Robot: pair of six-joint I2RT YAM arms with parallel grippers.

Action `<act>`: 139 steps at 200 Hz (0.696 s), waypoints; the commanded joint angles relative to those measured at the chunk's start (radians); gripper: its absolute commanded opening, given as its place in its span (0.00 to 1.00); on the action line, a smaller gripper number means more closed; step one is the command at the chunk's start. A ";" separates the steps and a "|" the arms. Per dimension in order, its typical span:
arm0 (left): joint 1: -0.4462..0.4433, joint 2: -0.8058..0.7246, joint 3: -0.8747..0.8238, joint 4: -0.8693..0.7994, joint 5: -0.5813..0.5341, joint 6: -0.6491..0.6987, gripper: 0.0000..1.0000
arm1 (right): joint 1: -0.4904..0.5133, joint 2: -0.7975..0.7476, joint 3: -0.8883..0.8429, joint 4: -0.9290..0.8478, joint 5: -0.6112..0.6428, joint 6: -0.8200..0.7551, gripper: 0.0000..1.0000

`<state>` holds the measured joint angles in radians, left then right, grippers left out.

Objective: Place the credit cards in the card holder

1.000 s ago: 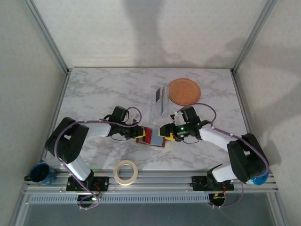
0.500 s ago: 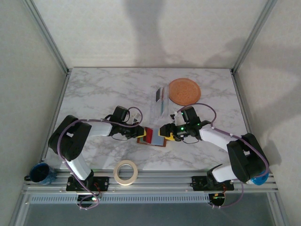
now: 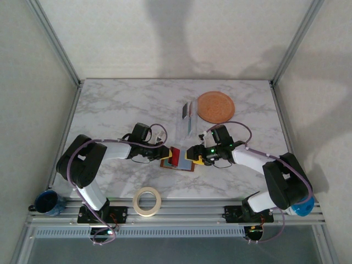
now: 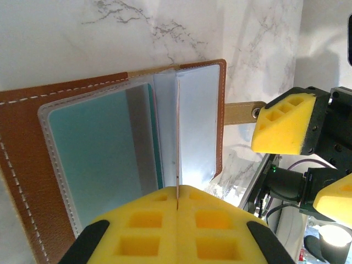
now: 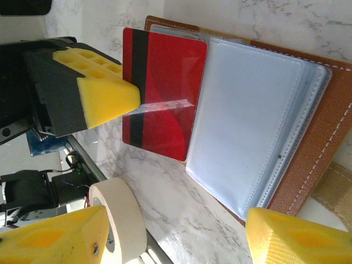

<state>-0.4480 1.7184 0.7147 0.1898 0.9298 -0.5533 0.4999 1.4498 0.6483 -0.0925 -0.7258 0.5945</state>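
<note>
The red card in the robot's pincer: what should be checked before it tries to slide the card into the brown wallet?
1. Grip on the red card: ok, the left pincer is shut on it.
2. The wallet lies open, with its clear pockets facing up: ok.
3. Card edge lined up with a pocket mouth: cannot tell.
4. Wallet held steady: cannot tell. The right pincer is open near the strap.
5. A free pocket: cannot tell. One already holds a teal card.

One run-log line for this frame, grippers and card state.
left gripper: shut on red card, over open card holder | right gripper: open, beside strap tab | teal card: in clear pocket
</note>
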 commanded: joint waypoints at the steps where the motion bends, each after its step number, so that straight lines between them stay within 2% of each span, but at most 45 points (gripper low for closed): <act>1: -0.001 0.023 -0.007 0.032 0.034 -0.008 0.00 | 0.003 0.015 -0.013 0.019 -0.002 -0.012 0.67; 62: -0.014 0.023 -0.012 0.036 0.034 -0.016 0.00 | 0.002 0.030 -0.036 0.065 0.005 0.011 0.67; 86: -0.010 0.027 -0.011 0.004 -0.008 -0.003 0.00 | 0.003 0.035 -0.044 0.081 0.012 0.023 0.66; 139: -0.021 0.052 -0.029 0.063 0.005 -0.050 0.00 | 0.003 0.035 -0.068 0.116 0.021 0.039 0.66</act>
<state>-0.4541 1.7489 0.7013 0.2276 0.9390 -0.5838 0.4999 1.4769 0.6018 -0.0063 -0.7246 0.6212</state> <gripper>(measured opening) 0.033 0.659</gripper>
